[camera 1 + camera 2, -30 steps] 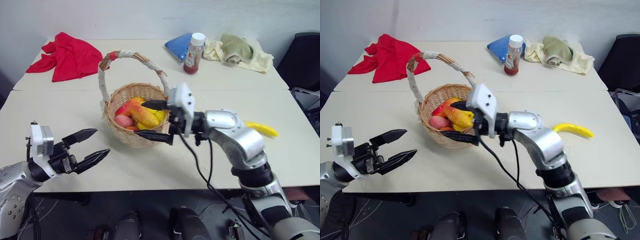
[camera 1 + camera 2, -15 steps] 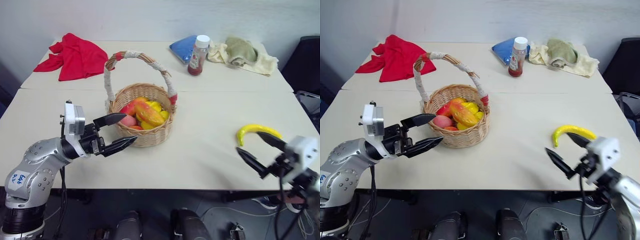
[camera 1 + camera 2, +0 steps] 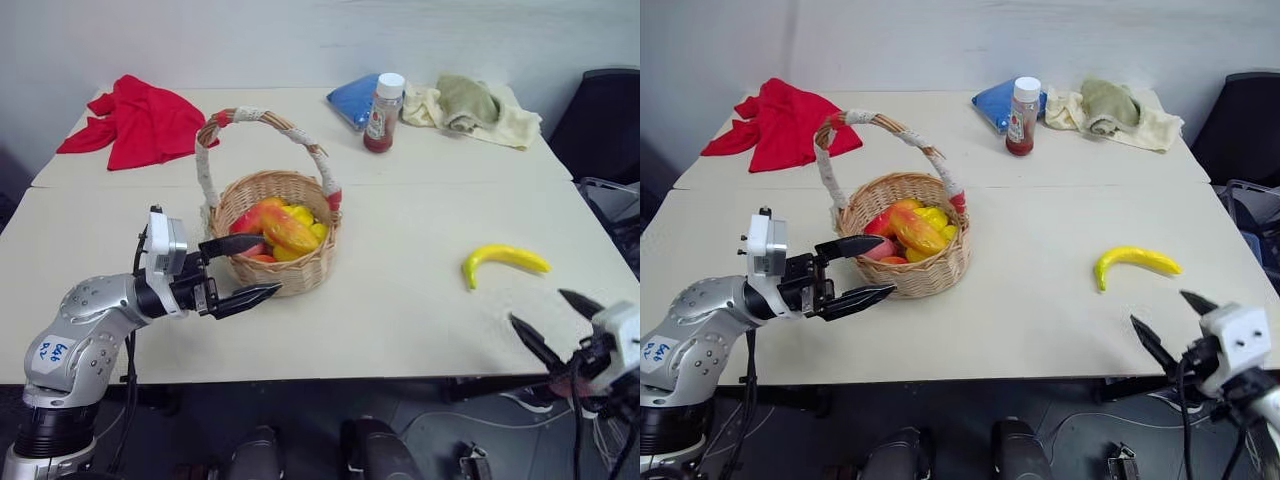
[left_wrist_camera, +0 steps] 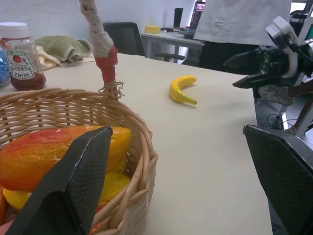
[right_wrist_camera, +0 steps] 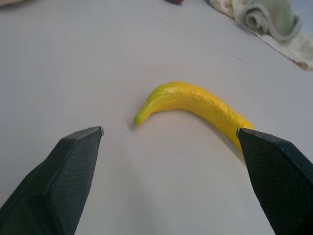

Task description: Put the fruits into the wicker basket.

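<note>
The wicker basket (image 3: 303, 272) stands mid-table with its corded handle (image 3: 207, 172) upright. It holds a mango (image 3: 288, 228) and other yellow and red fruits. A yellow banana (image 3: 503, 260) lies on the table to the right. My left gripper (image 3: 270, 264) is open and empty at the basket's near side, one finger by the rim and the other outside the wall. My right gripper (image 3: 537, 307) is open and empty at the table's front edge, just short of the banana (image 5: 195, 105), which lies ahead between its fingers (image 5: 73, 161).
At the back stand a red-filled bottle with a white cap (image 3: 381, 112), a blue cloth (image 3: 355, 98) and green and cream towels (image 3: 472, 105). A red cloth (image 3: 145, 118) lies back left. A dark chair (image 3: 610, 120) stands off the table's right end.
My right arm swung from the basket out to the right and down to the front edge near the banana. My left gripper came in to the basket's near side.
</note>
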